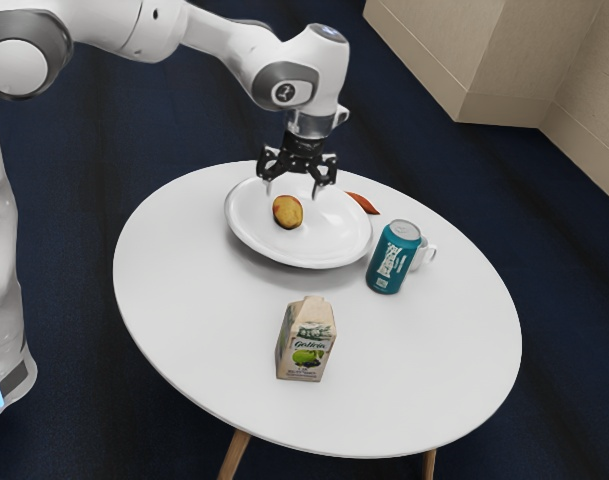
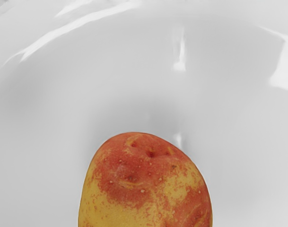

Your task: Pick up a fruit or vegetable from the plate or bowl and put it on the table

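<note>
Under the near edge of the round white desk [image 1: 164,300], two wooden legs [image 1: 234,456] show. On top, nearest, stands an upright carton [image 1: 305,345] with a green fruit printed on its front. Farther back, toward the exterior view's right, is an upright teal can [image 1: 393,260], and behind it, partly hidden, a white cup [image 1: 427,255]. Beside the can lies a wide white plate [image 1: 329,254] holding the potato [image 1: 288,212], blotched red and yellow; in the wrist view it looms large against the plate's glossy white. Over the plate hangs the gripper [image 1: 293,192], pointing down, its fingers spread and grasping nothing. At the plate's far rim is a slim reddish-orange thing [image 1: 364,203], partly hidden. Beyond the desk come dark blue flooring [image 1: 404,130] and a beige wall [image 1: 504,60].
</note>
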### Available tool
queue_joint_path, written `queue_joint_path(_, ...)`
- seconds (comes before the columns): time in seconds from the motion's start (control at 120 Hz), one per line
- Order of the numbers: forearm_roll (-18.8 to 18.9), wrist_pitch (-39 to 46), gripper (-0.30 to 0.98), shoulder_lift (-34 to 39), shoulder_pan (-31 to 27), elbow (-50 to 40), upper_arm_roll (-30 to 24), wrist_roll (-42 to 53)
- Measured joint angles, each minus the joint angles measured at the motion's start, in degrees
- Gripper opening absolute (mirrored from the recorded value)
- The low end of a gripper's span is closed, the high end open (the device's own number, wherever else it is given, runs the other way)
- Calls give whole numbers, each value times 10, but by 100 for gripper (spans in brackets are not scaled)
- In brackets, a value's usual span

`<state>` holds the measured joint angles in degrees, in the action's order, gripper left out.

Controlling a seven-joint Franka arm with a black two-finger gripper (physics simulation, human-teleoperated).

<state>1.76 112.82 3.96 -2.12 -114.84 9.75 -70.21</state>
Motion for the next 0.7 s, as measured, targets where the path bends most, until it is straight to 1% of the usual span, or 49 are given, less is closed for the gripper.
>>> queue_joint_path(0.292,0,24,69,-12,-1,-14,-1,3)
queue_joint_path(0.7,-1,35,69,-28,-1,-19,-1,6)
